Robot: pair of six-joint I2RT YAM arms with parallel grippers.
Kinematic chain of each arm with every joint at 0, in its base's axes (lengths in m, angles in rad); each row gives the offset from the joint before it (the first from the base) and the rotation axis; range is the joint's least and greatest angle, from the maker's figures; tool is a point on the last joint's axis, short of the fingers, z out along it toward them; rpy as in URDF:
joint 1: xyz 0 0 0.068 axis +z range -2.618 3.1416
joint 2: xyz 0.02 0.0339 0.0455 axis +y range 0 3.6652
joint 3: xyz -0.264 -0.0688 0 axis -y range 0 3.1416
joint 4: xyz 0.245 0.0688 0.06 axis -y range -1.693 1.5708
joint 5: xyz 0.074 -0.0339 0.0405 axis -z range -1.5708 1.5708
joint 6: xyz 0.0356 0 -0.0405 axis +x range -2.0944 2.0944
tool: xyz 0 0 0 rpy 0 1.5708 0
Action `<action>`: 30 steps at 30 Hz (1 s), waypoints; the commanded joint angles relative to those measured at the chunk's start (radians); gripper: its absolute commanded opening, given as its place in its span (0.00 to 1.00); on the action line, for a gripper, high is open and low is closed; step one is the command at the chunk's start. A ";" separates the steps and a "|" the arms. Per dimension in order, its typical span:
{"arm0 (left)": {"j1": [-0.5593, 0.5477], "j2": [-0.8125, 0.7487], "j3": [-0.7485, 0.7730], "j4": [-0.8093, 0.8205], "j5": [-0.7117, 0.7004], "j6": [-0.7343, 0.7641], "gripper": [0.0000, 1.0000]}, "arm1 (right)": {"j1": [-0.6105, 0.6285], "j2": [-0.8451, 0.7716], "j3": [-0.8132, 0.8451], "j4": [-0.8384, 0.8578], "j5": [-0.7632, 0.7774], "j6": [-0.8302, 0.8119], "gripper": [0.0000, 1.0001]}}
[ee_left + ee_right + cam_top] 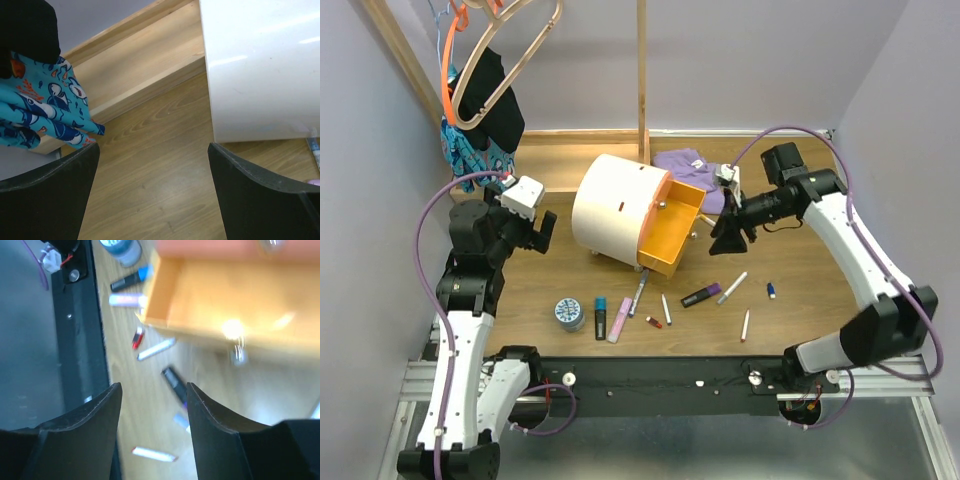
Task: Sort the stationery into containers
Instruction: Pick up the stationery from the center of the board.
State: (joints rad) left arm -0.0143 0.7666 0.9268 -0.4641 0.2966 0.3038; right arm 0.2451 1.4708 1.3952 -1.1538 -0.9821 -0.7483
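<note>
The cream-white drum (pixel 615 210) lies on the table with its orange drawer (pixel 672 228) pulled open and nothing showing inside; the drawer also shows in the right wrist view (pixel 235 300). In front lie a round tin (pixel 570 313), a blue-capped black marker (pixel 601 318), a pink marker (pixel 620 320), a blue pen (pixel 638 295), white pens (pixel 666 308), a black-purple marker (pixel 701 295) and a small red item (pixel 653 322). My left gripper (pixel 542 233) is open and empty, left of the drum (pixel 260 65). My right gripper (pixel 728 240) is open and empty, just right of the drawer, above the markers (pixel 175 382).
A purple cloth (pixel 690 165) lies behind the drawer. Hangers with a shark-patterned cloth (pixel 45 110) hang at the back left. A raised wooden ledge (pixel 560 150) runs along the back wall. More white pens (pixel 745 325) and a small blue piece (pixel 771 290) lie at the right front.
</note>
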 commanded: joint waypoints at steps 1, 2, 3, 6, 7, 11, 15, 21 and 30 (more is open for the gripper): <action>0.005 -0.078 -0.017 -0.099 -0.107 -0.053 0.99 | 0.202 -0.067 0.077 0.222 0.186 0.159 0.65; 0.005 -0.087 -0.019 -0.091 -0.144 -0.074 0.99 | 0.279 -0.060 0.090 0.255 0.210 0.176 0.66; 0.005 -0.090 -0.016 -0.094 -0.174 -0.098 0.98 | 0.317 -0.050 0.122 0.267 0.255 0.203 0.68; 0.005 -0.041 0.064 -0.181 -0.177 -0.091 0.99 | 0.472 0.043 0.201 0.273 0.362 0.221 0.73; 0.007 -0.024 0.088 -0.200 -0.186 -0.100 0.99 | 0.515 0.096 0.264 0.270 0.388 0.224 0.75; 0.046 0.022 0.188 -0.176 -0.240 -0.202 0.99 | 0.734 0.221 0.390 0.270 0.462 0.239 0.80; 0.128 0.066 0.269 -0.192 -0.189 -0.345 0.98 | 0.850 0.258 0.354 0.356 0.500 0.222 1.00; 0.255 0.108 0.326 -0.229 -0.099 -0.440 0.99 | 0.882 0.289 0.275 0.574 0.510 0.187 1.00; 0.341 0.114 0.348 -0.064 0.325 -0.655 0.99 | 0.954 0.473 0.298 0.632 0.476 0.217 0.95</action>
State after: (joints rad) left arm 0.2985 0.8986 1.2438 -0.6296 0.3893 -0.1963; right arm 1.1725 1.8626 1.6878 -0.5884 -0.4927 -0.5697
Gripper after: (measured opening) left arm 0.985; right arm 0.970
